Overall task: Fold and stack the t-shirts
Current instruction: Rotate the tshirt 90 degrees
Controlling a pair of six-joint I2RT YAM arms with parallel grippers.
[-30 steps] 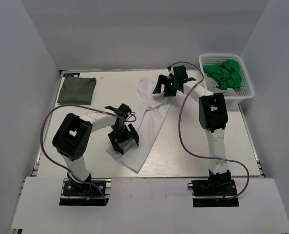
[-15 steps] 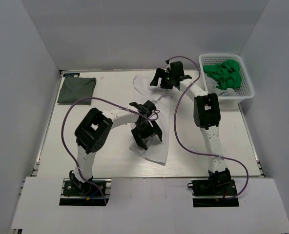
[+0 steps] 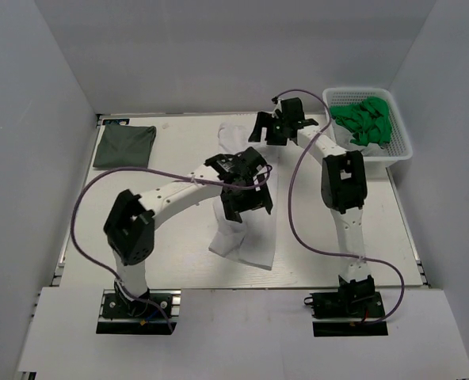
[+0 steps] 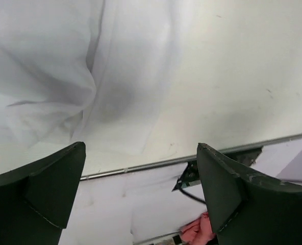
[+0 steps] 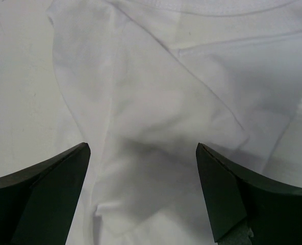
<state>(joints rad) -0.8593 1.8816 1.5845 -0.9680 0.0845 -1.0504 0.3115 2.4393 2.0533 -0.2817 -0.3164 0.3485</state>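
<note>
The white t-shirt (image 3: 245, 237) lies in a long strip down the middle of the table, from the back near my right gripper to the front. The dark grey-green t-shirt (image 3: 124, 146) lies folded at the back left. My left gripper (image 3: 246, 202) is open above the middle of the white shirt; its wrist view shows the white cloth (image 4: 64, 76) at upper left and nothing between the fingers (image 4: 44, 189). My right gripper (image 3: 276, 131) is open over the shirt's far end; the collar and wrinkled cloth (image 5: 156, 112) lie below its spread fingers (image 5: 49, 189).
A white basket (image 3: 401, 150) with green cloth (image 3: 364, 120) in it stands at the back right. The table's front edge rail (image 4: 156, 162) and an arm base show beyond the shirt in the left wrist view.
My left arm has swung right and back over the white shirt. The shirt's lower part moved right with it and now lies straighter. My right gripper stayed at the far end.
</note>
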